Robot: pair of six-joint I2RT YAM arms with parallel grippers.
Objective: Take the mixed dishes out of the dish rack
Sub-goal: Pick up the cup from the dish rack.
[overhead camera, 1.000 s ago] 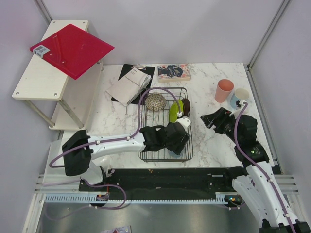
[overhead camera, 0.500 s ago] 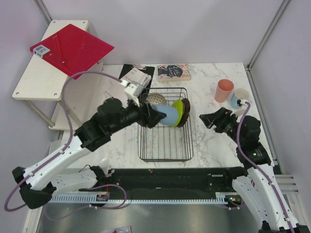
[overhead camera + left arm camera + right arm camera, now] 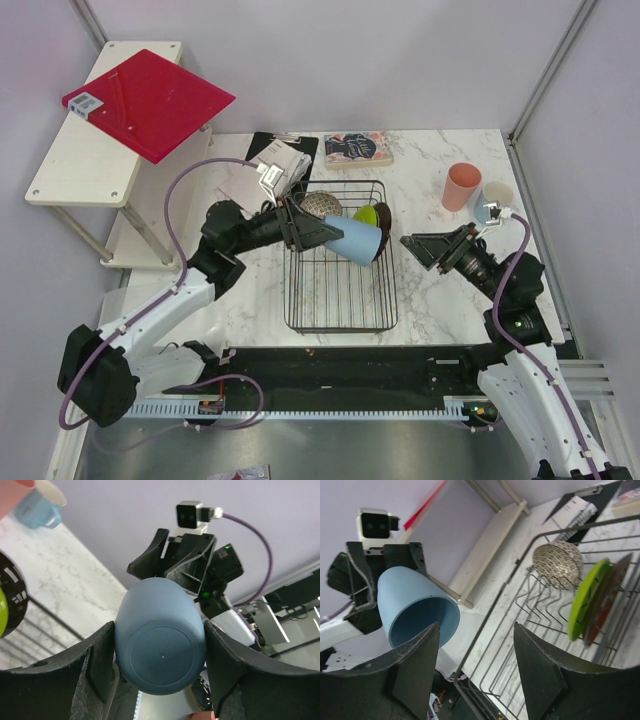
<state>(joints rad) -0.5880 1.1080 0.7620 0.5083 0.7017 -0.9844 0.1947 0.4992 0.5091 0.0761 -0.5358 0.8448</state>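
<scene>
The left gripper (image 3: pixel 160 666) is clamping the blue cup (image 3: pixel 355 240) by its base, a finger on either side. It is holding the cup tilted in the air over the far part of the rack (image 3: pixel 292 290), mouth turned toward the right arm. The right gripper (image 3: pixel 418 246) is hanging just past the rack's right rim, jaws spread wide and aimed at that mouth, not touching it.

This is looking like a handover. To do it well, the right gripper should be closing over the cup's wall near the lip, and the left should be letting go only once that hold is firm. The cup is hanging close above the green plate (image 3: pixel 367 215), red plate (image 3: pixel 383 216) and bowl (image 3: pixel 320 206), so no dipping. The pink cup (image 3: pixel 462 186) and mug (image 3: pixel 492 200) are standing together on the worktop (image 3: pixel 430 300) at the far right, a likely spot to set this one down.
</scene>
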